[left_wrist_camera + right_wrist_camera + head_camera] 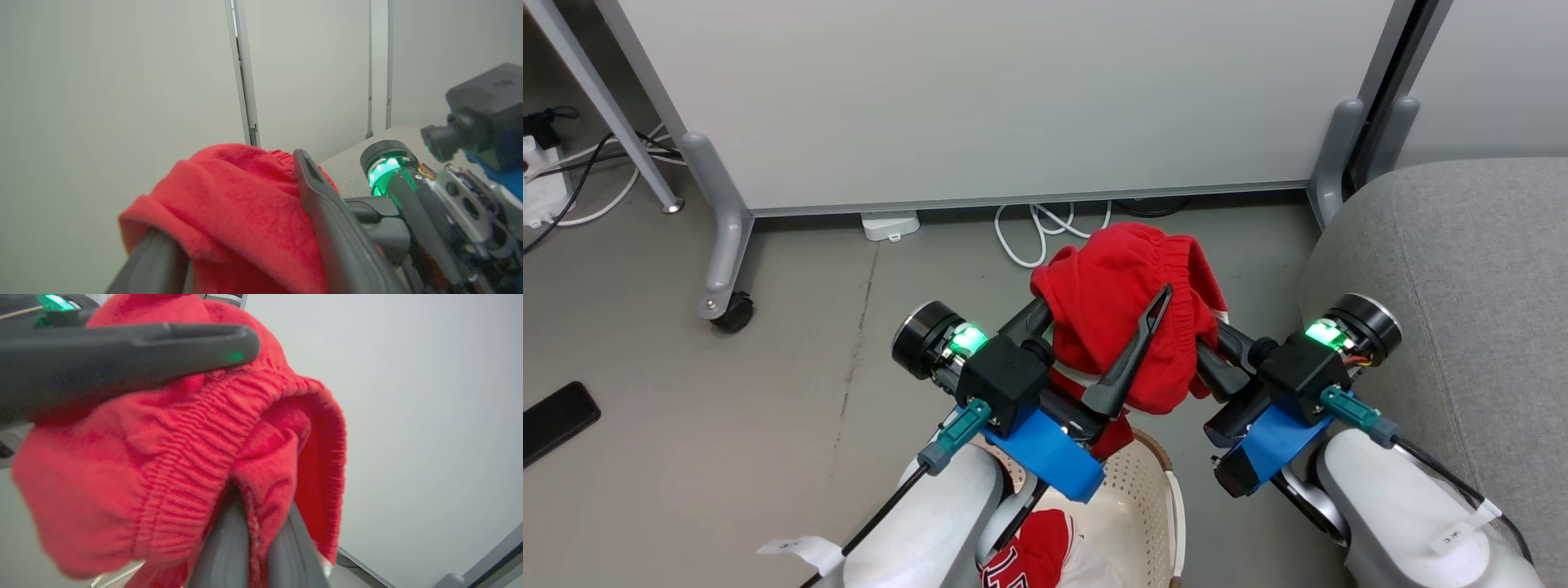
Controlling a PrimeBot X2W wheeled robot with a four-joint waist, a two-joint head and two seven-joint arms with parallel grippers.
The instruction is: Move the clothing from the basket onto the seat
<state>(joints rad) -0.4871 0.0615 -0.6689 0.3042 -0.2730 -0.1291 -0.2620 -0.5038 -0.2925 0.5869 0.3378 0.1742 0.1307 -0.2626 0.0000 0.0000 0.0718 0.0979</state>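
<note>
Right fingers [229, 539] pinching red shorts [1111, 294], left fingers [1131, 351] splayed, basket [1143, 506] below, seat [1462, 245] right

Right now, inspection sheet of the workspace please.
Surface: grey floor; seat at right, no clothing on the part seen.
Job's things: shorts held up above the basket; jersey in the basket.
Clutter: flat black object on the floor, far left.
Grippers: left gripper open, shorts bunched between its fingers; right gripper shut on shorts.
Cables: white cable looped at the panel's foot, beside a white box; more cables far left.
Surroundings: wheeled panel behind.
</note>
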